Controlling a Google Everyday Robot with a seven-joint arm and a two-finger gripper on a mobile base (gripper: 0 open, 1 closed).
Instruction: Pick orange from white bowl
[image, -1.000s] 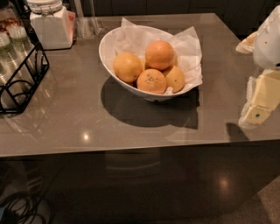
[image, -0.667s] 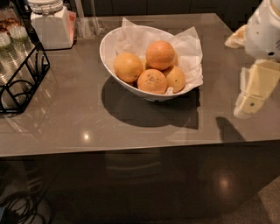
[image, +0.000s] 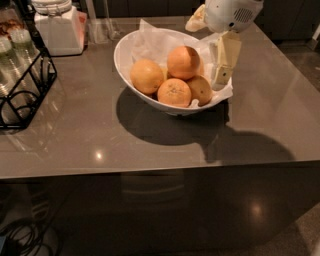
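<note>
Hovering the gripper (image: 225, 62) at the 3 o'clock rim of the white bowl (image: 122, 57) on the worktop (image: 75, 140), not showing whether open or closed. Leaving the orange (image: 183, 62) lying inside toward 1 o'clock, near it, ungrasped. Judging the pick barely begun: closing in, gripping and lifting all remaining.

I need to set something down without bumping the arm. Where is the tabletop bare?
Bare: the wide front strip of the tabletop between the white bowl and the near edge, and the right side past the pincer, which hangs at the bowl's right rim. Crowded: the left edge with the wire rack and the lidded jar behind it.
</note>
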